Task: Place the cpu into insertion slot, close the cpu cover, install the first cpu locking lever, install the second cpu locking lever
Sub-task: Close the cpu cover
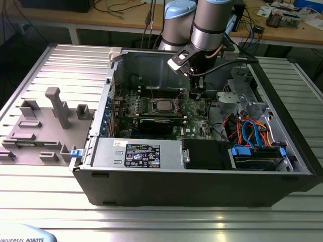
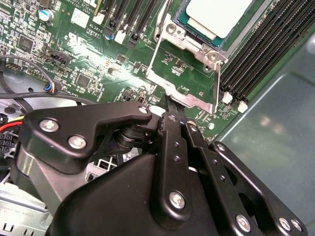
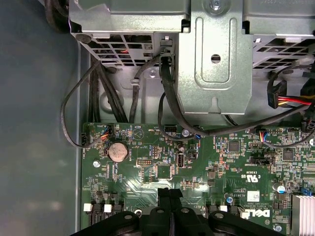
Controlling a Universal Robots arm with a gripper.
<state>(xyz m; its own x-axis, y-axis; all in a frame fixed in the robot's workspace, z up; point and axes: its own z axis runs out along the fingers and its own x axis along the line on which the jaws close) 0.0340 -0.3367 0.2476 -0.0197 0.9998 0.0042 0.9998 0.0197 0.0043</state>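
I have the cpu [image 2: 216, 14] seated in the insertion slot [image 2: 197, 45], near the middle of the exterior view. The cpu cover [image 2: 189, 98] stands swung open, bare board showing through its empty centre, so the chip lies uncovered. My gripper [image 2: 171, 104] has its fingers pressed together, tips at the cover's free edge. I judge that edge gives the best leverage about the hinge. I can't tell whether metal sits between them.
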